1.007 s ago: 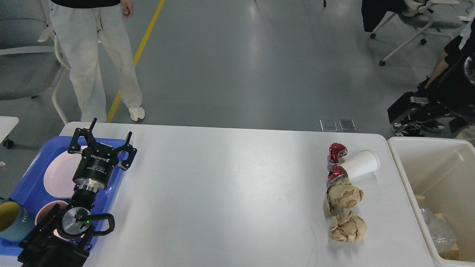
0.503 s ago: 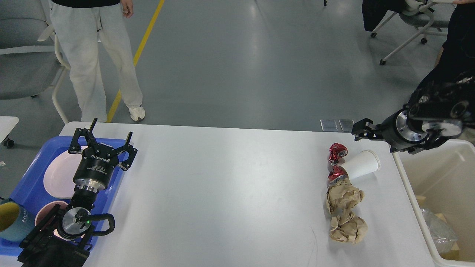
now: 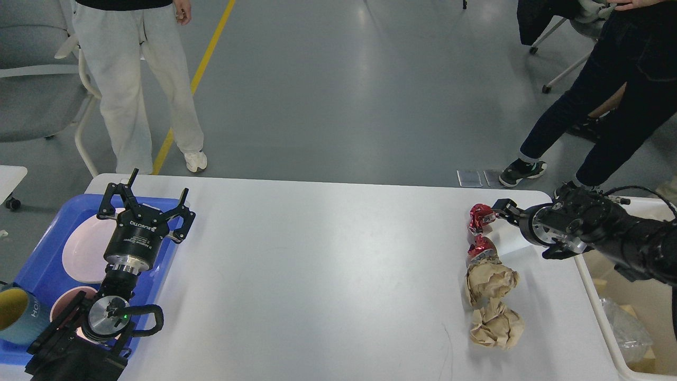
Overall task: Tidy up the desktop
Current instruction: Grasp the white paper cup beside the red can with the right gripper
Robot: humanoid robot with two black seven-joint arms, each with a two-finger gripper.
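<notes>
From the head view, the white table (image 3: 328, 275) is stretching out in front of me, with trash lying near its right end. The right gripper (image 3: 497, 209) is reaching at the cup (image 3: 510, 244); I cannot tell its jaws. The left gripper (image 3: 145, 203) is waiting, jaws spread wide, over the tray (image 3: 37, 264). A bump could be rolling the cup or knocking the red wrappers (image 3: 480, 218) off.
</notes>
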